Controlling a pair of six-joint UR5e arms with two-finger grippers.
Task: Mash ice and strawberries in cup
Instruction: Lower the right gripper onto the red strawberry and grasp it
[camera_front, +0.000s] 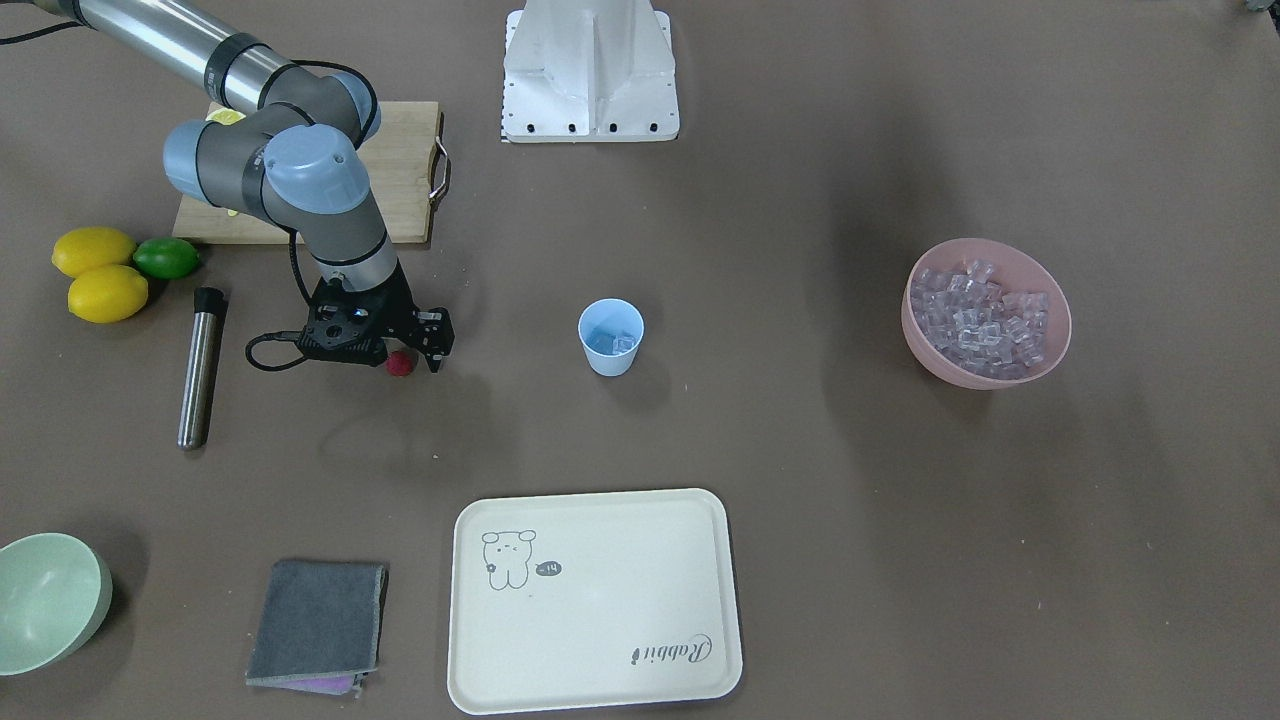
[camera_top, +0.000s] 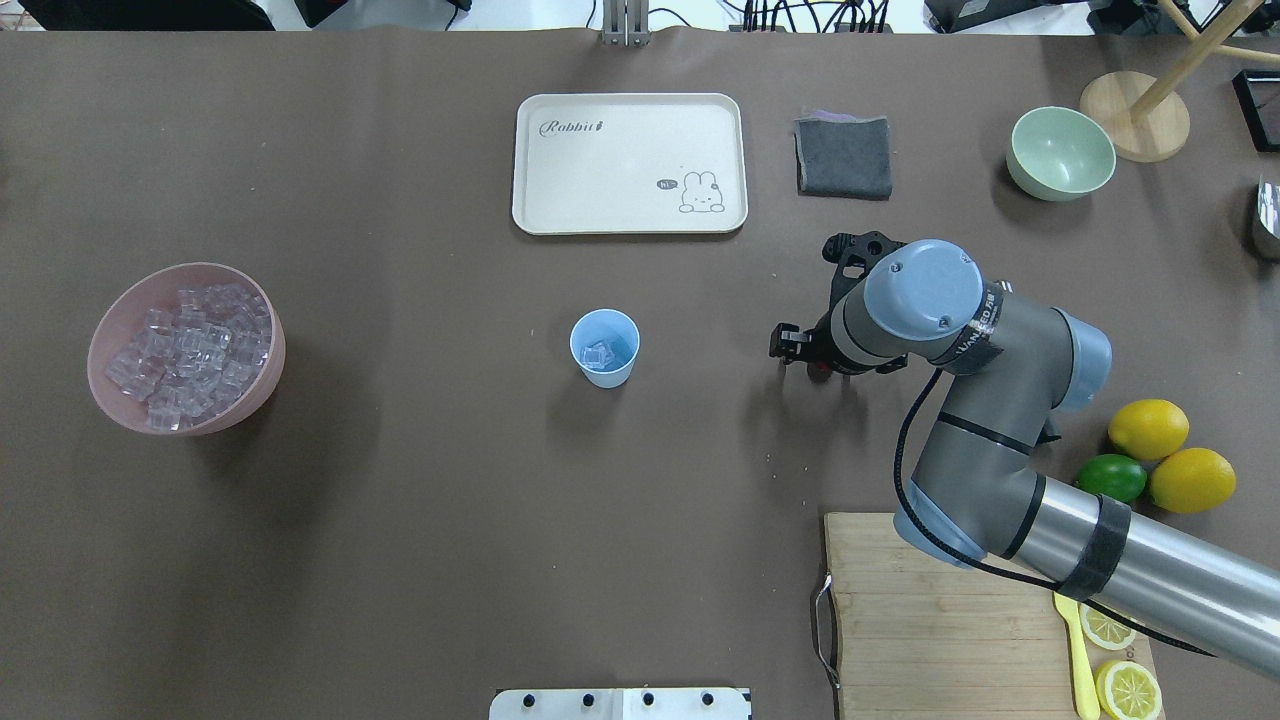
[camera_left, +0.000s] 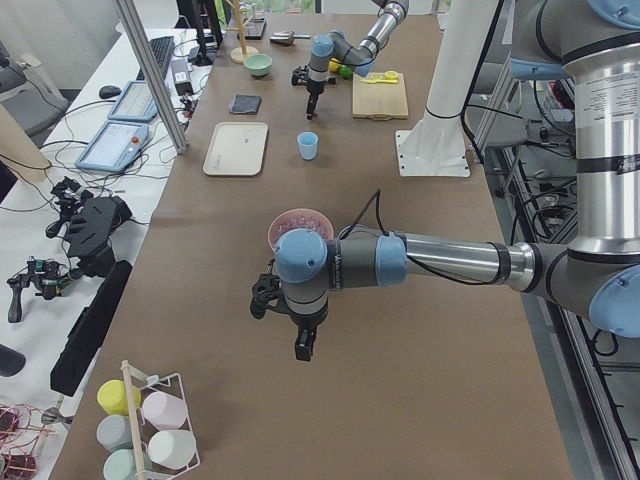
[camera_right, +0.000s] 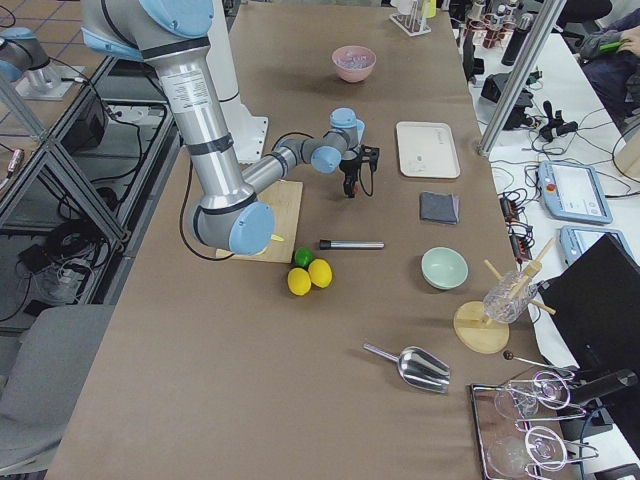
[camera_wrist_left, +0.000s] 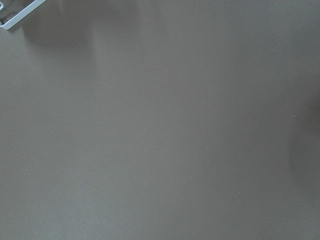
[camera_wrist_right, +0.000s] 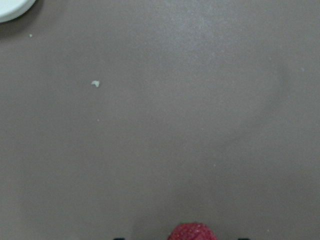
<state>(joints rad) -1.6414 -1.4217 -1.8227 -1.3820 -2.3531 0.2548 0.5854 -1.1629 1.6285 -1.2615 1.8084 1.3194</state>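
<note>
Strawberry (camera_front: 400, 364), small dark red roundish berry: sits low at the brown table (camera_front: 800, 450), well apart from the pale blue plastic cup (camera_front: 610, 338) holding clear glassy ice cubes (camera_front: 620, 343). The right gripper (camera_front: 412, 358), the nearer one, is directly above it with jaws apart astride the berry. The left gripper (camera_left: 303, 348) is far off, jaw state not discernible.

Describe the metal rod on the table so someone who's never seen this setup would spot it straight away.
Start at the wooden cutting board, then find the two lemons and the lime beside it. Next to them a slim metal rod lies flat on the bare table. It is the only long, silvery, black-capped thing there; its neighbours are round fruit.
</note>
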